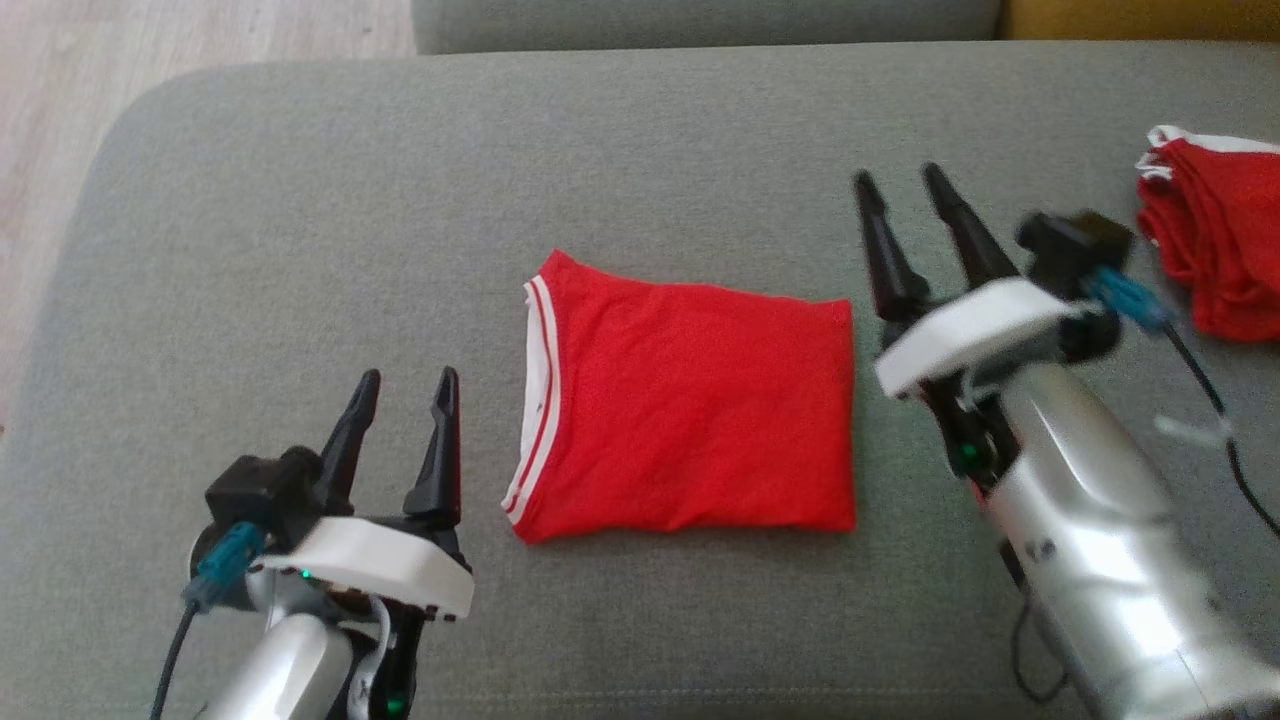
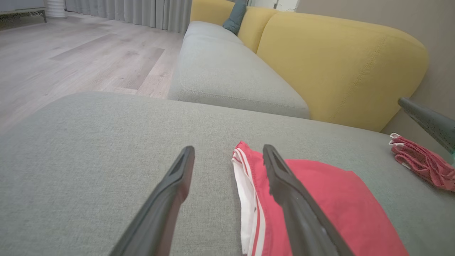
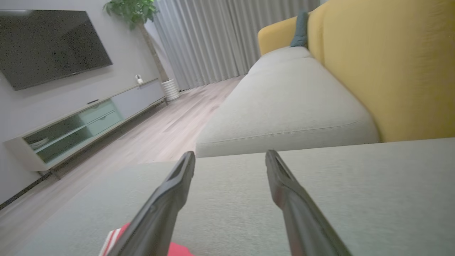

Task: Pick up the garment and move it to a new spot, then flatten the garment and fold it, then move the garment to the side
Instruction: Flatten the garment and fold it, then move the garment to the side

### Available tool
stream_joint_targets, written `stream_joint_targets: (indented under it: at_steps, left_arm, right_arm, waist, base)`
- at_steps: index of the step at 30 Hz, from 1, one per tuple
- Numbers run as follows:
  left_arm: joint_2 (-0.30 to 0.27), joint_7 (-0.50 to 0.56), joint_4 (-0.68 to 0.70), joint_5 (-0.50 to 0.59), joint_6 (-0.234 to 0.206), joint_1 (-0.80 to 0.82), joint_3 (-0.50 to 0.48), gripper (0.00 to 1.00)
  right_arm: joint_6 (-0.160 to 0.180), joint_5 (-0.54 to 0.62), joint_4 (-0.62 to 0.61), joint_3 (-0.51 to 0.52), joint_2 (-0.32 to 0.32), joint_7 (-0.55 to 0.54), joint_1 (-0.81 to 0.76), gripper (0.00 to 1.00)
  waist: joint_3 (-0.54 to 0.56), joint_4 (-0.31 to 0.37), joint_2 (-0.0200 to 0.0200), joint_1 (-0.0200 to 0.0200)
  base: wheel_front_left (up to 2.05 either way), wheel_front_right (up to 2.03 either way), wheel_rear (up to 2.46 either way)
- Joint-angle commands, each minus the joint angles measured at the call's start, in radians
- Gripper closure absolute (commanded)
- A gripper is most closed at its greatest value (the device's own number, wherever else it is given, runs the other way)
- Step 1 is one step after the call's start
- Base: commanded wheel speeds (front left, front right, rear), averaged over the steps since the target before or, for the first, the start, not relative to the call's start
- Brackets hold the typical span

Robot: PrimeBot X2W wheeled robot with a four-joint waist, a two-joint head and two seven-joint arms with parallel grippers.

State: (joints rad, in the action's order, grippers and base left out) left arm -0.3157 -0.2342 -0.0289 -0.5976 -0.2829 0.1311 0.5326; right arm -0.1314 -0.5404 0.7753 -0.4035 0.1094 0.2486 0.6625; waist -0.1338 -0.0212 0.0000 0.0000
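Observation:
A red garment [image 1: 690, 395] with a white striped trim lies folded into a flat rectangle on the grey cushion [image 1: 300, 220]. Its trimmed edge faces left. My left gripper [image 1: 408, 380] hovers just left of that edge, open and holding nothing. In the left wrist view the garment [image 2: 330, 199] lies to the right behind the right finger. My right gripper [image 1: 898, 178] stands open at the garment's upper right corner, raised above the cushion. The right wrist view catches a corner of the garment [image 3: 119, 236] at the bottom left.
A second red garment [image 1: 1215, 235] with white trim lies bunched at the cushion's right side. A yellow sofa back [image 2: 341, 67] rises behind the cushion. Wooden floor [image 1: 60, 120] lies beyond the cushion's left edge. A dark cable [image 1: 1215, 410] trails from the right arm.

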Motion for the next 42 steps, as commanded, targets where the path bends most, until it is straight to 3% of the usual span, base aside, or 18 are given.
stream_joint_targets:
  at_steps: [1, 5, 9, 19, 27, 42]
  left_arm:
    - [-0.014, -0.012, 0.024, 0.009, -0.007, 0.043, -0.047, 0.0]
    - [-0.001, -0.021, 0.006, 0.02, -0.013, 0.028, -0.066, 0.0]
    - [0.013, -0.026, -0.008, 0.027, -0.01, -0.011, -0.087, 0.0]
    - [0.05, -0.027, 0.002, 0.087, 0.006, -0.126, -0.14, 0.0]
    - [0.061, -0.027, -0.004, 0.128, 0.024, -0.169, -0.163, 0.0]
    - [0.08, -0.027, -0.017, 0.154, 0.059, -0.197, -0.189, 0.0]
  right_arm:
    - [0.001, 0.039, -0.059, 0.028, -0.017, 0.012, -0.029, 0.0]
    - [0.001, 0.201, -0.208, 0.182, -0.038, 0.013, -0.186, 0.0]
    - [0.001, 0.292, -0.343, 0.266, -0.055, 0.013, -0.334, 0.0]
    - [0.001, 0.321, -0.59, 0.327, -0.059, -0.032, -0.601, 0.0]
    - [0.001, 0.326, -0.663, 0.33, -0.059, -0.065, -0.691, 0.0]
    - [0.001, 0.327, -0.693, 0.332, -0.059, -0.091, -0.715, 0.0]
  waist:
    - [0.005, 0.007, 0.0, 0.0]
    - [0.02, 0.019, 0.0, 0.0]
    - [0.04, 0.023, 0.0, 0.0]
    - [0.099, 0.017, 0.0, 0.0]
    - [0.134, 0.025, 0.0, 0.0]
    - [0.15, 0.015, 0.0, 0.0]
  base:
    - [0.0, 0.0, 0.0]
    - [0.0, 0.0, 0.0]
    - [0.0, 0.0, 0.0]
    - [0.0, 0.0, 0.0]
    - [0.0, 0.0, 0.0]
    - [0.0, 0.0, 0.0]
